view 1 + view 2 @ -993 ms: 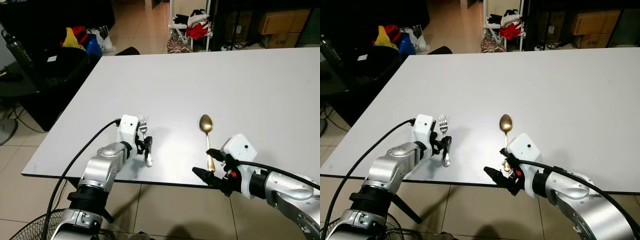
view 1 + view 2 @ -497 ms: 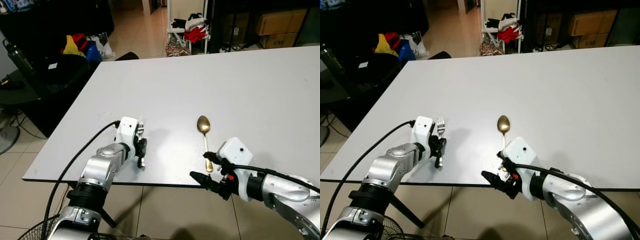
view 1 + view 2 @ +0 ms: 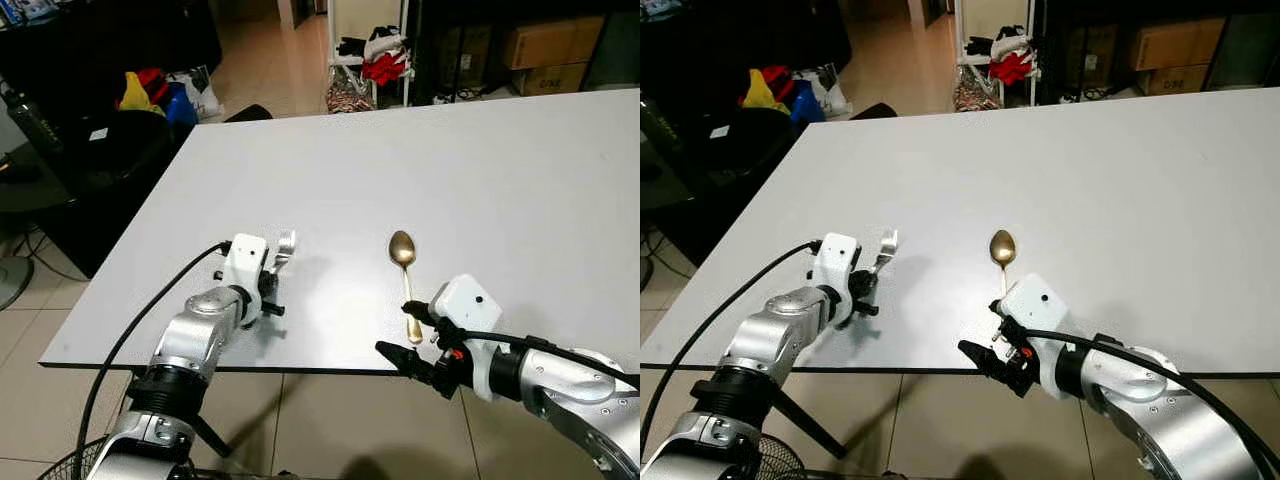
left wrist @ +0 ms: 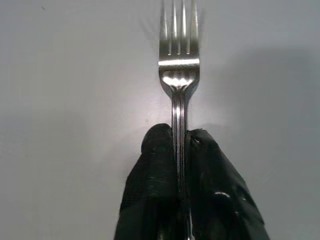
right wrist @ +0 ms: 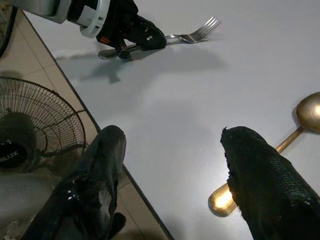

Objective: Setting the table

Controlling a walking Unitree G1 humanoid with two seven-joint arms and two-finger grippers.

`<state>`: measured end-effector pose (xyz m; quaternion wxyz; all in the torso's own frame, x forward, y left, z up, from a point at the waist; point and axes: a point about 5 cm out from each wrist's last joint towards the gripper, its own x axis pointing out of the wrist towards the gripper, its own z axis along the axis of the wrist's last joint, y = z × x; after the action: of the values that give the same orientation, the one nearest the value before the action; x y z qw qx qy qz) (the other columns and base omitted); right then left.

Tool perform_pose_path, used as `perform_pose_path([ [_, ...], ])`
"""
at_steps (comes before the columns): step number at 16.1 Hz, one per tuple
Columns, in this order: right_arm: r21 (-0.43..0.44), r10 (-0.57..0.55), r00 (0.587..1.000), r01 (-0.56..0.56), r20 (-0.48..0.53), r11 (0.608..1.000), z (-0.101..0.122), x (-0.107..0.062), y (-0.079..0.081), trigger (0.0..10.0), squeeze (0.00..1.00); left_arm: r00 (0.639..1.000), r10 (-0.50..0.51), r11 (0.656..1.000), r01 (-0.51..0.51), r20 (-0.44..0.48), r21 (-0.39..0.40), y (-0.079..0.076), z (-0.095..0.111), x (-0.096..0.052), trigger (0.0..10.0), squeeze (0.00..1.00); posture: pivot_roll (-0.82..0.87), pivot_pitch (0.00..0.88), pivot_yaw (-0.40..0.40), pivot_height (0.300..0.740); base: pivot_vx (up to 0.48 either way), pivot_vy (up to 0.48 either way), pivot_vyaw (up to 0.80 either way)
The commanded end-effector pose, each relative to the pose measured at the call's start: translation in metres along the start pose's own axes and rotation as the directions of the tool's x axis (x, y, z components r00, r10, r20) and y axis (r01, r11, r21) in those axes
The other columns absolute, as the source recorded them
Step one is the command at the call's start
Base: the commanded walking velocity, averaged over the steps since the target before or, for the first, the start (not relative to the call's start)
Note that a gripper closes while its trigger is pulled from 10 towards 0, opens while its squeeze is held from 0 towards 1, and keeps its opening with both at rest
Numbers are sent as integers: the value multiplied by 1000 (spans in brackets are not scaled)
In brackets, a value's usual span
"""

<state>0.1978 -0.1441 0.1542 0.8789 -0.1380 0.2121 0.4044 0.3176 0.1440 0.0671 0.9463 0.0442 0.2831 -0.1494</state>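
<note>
Left gripper (image 4: 180,150) pinching fork (image 4: 179,75) handle above table (image 3: 480,170); right gripper (image 5: 172,165) fingers spread, near spoon (image 3: 404,262). Fork placement underway; next, lower and release.

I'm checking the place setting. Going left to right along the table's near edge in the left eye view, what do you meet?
left gripper shut on the fork → gold spoon → right gripper, open at the spoon's handle end.

Counter (image 3: 480,170): plain white, no pattern. Fork (image 4: 179,75): polished silver. Spoon (image 3: 404,262): gold. Left pincer (image 4: 180,192): black fingers. Right pincer (image 5: 175,185): black, textured fingers. Floor (image 3: 290,50): beige tiles.
</note>
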Motion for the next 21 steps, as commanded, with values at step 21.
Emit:
perform_pose_path([
  [21,-26,76,996,-75,39,997,9,13,7,10000,0,982,191,979,-191,-1,-77,27,-21,-31,0,0,64,0,134,727,0,0,0],
])
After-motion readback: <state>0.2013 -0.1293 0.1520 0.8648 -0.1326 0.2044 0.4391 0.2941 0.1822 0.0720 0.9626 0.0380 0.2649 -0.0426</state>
